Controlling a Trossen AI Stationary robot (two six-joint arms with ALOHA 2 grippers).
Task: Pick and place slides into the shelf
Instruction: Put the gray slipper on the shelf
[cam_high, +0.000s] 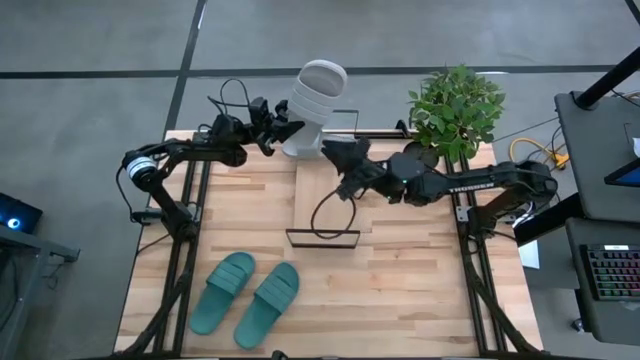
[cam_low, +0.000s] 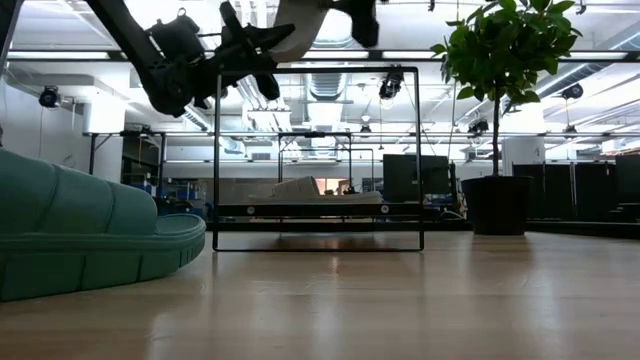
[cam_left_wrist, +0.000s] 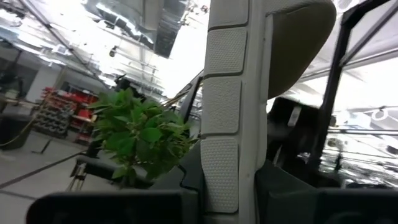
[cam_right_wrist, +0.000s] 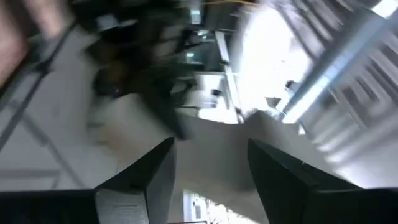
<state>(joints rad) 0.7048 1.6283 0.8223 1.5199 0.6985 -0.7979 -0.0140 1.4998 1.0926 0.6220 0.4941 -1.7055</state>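
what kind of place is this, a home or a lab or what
Most likely a robotics lab or workshop, not a home: a butcher-block table on bare concrete, exposed ceiling ducts and strip lights, and a desk with a keyboard alongside.

dark jointed arms; looping black cables; white lettering on right arm (cam_high: 470, 186)

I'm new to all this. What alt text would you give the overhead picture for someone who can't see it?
Seen from above, the left end effector holds a pale grey slide at the back of a wooden table, beside the right end effector. A low shelf sits mid-table, two teal slides lie at the front left, and a potted plant stands at the back right.
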